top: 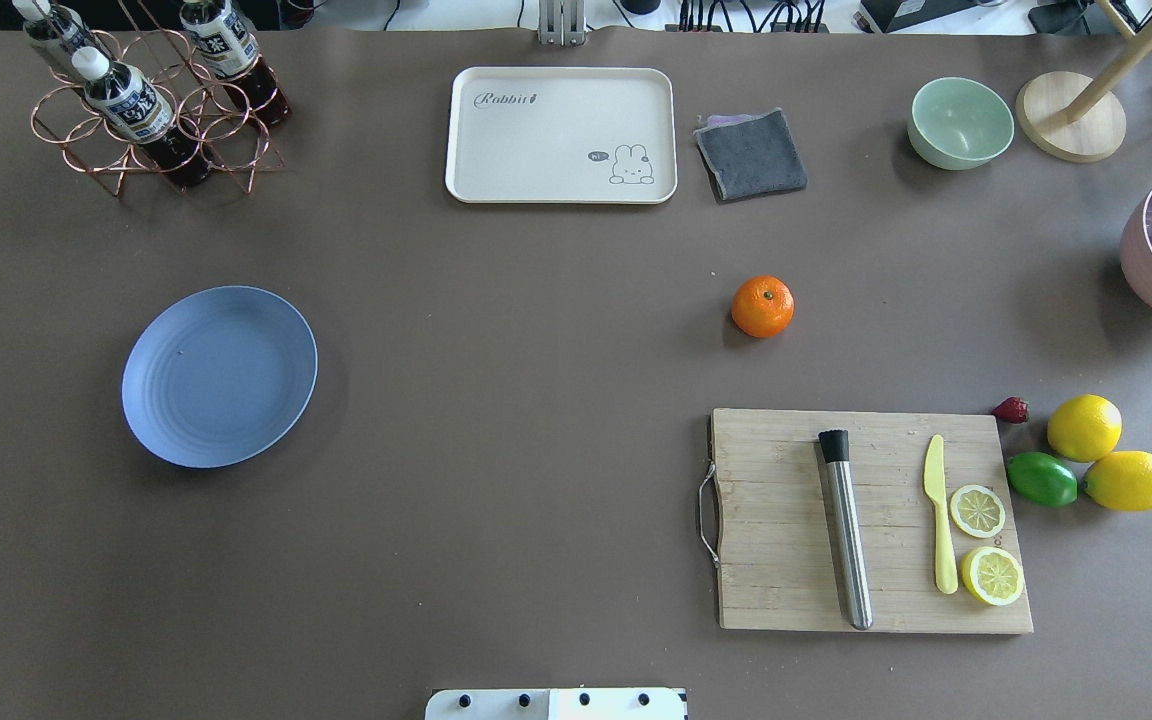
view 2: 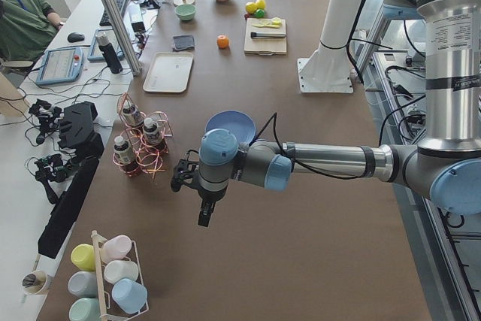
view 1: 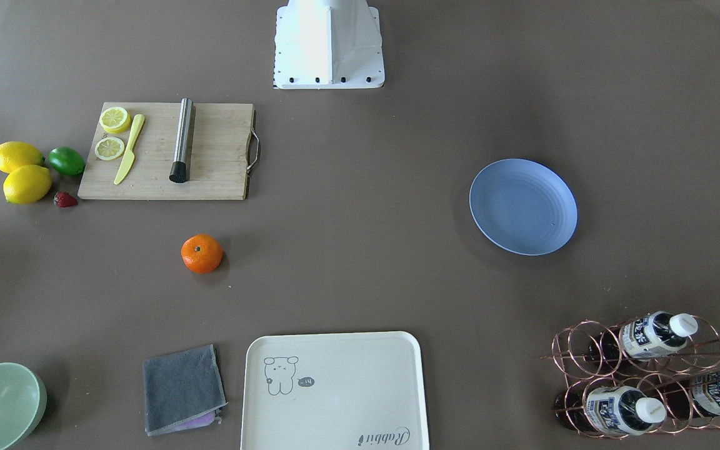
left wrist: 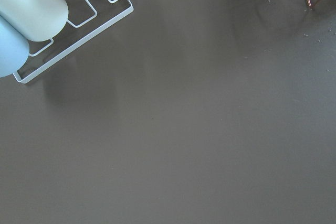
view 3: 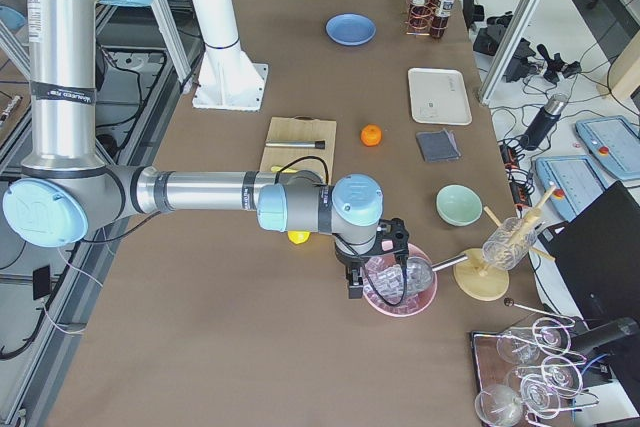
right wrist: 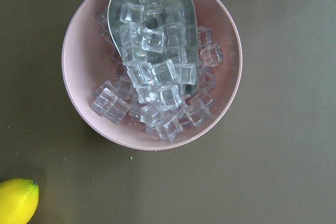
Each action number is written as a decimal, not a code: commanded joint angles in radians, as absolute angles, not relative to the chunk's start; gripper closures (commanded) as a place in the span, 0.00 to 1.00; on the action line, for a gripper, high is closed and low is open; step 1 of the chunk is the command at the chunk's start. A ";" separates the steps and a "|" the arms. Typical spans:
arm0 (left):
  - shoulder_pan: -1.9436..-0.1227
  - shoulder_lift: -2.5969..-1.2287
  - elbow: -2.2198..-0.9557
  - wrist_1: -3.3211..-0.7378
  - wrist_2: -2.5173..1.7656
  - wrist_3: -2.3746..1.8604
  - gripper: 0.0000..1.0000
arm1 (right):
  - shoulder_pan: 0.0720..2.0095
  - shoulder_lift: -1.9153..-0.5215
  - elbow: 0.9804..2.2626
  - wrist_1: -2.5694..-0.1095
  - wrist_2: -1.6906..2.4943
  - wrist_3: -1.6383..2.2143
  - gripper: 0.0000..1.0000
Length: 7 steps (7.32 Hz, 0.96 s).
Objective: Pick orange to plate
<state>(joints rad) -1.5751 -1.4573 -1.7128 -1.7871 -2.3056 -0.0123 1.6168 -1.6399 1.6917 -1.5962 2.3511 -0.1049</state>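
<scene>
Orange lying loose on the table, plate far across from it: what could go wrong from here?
1. The orange is round and lies loose; an off-centre grasp could roll it toward the cutting board.
2. The plate lies on the robot's left half, the orange on its right, so the carry is long and a weak grip could drop it.
3. The right gripper hangs over the pink bowl of ice cubes; a low departure might clip it.
</scene>
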 commanded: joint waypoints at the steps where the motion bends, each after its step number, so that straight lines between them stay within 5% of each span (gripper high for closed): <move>1: -1.575 -1.457 -1.710 -1.787 -2.307 -0.009 0.02 | 1.617 -1.637 1.686 -1.595 2.352 -0.106 0.00; 7: -1.575 -1.466 -1.713 -1.787 -2.306 -0.012 0.02 | 1.643 -1.631 1.686 -1.595 2.345 -0.086 0.00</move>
